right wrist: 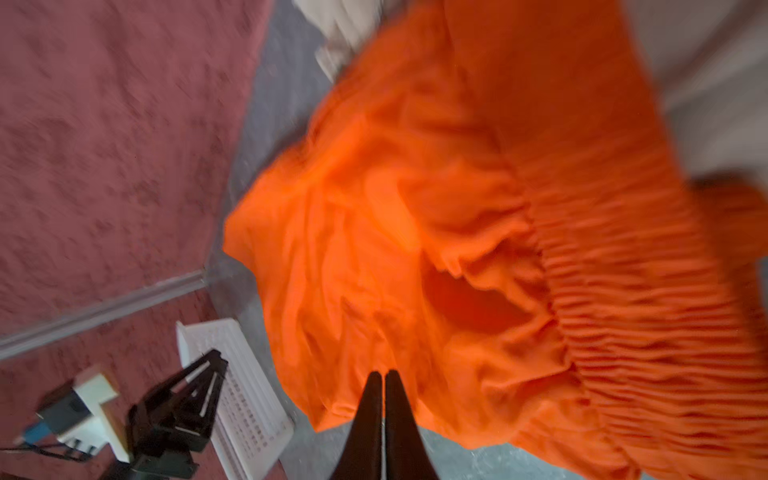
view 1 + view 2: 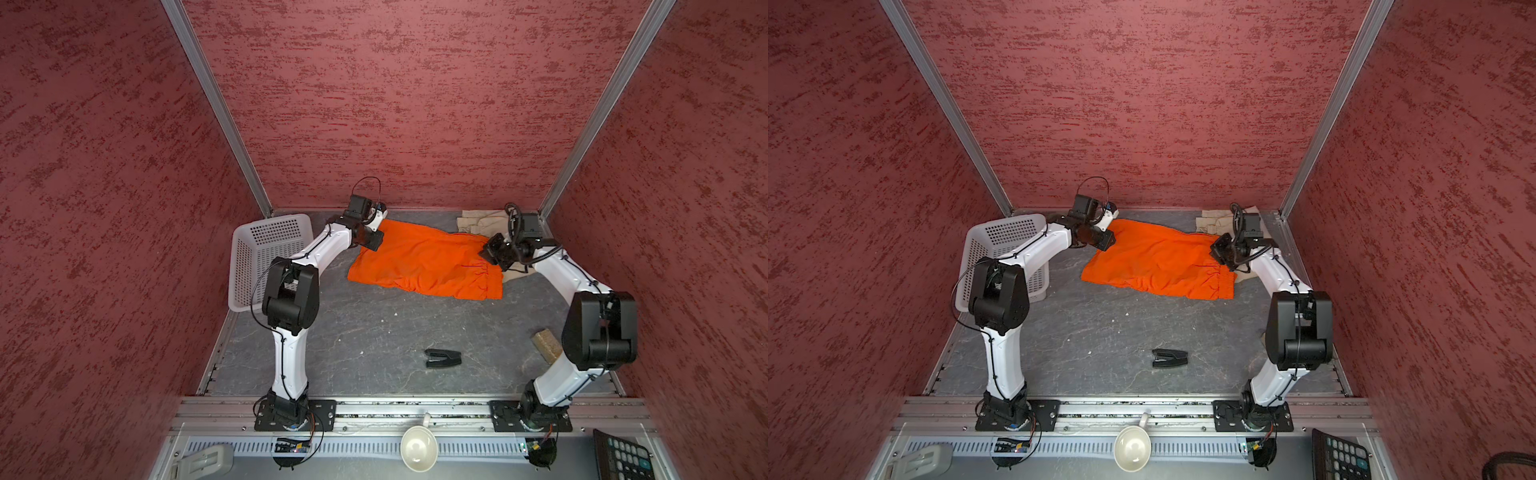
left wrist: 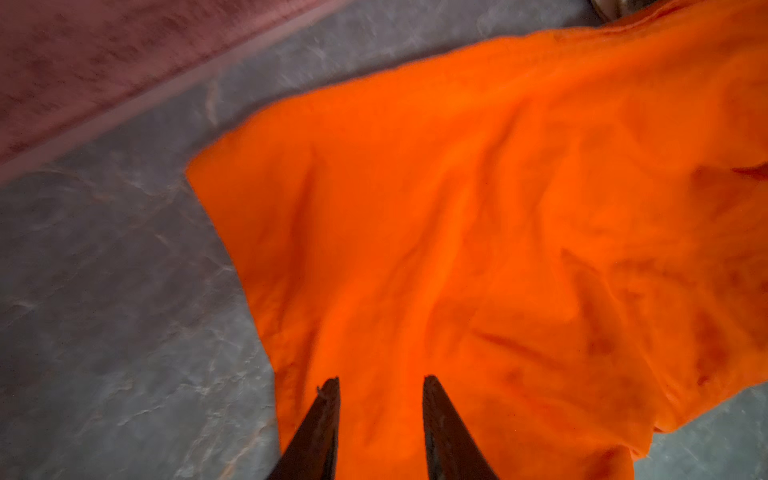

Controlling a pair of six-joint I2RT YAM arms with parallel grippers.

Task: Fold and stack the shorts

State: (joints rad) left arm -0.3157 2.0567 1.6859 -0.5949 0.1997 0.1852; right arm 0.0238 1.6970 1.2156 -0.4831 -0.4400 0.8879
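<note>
The orange shorts (image 2: 424,262) (image 2: 1154,262) lie spread on the grey table near the back wall, gathered waist to the right. The beige shorts (image 2: 478,222) (image 2: 1214,222) lie in the back right corner, partly under the orange pair and the right arm. My left gripper (image 2: 376,243) (image 2: 1106,243) is at the orange pair's far left corner. In the left wrist view its jaws (image 3: 381,378) stand apart over orange cloth (image 3: 478,208). My right gripper (image 2: 488,249) (image 2: 1219,249) is at the waist end. Its fingertips (image 1: 383,372) are pressed together over the cloth's edge (image 1: 415,208), in a blurred view.
A white perforated basket (image 2: 266,249) (image 2: 1000,237) stands at the left wall behind the left arm. A black stapler-like object (image 2: 442,358) (image 2: 1169,358) lies on the near middle of the table. A brown block (image 2: 546,343) sits beside the right arm. A white cup (image 2: 417,449) rests past the front rail.
</note>
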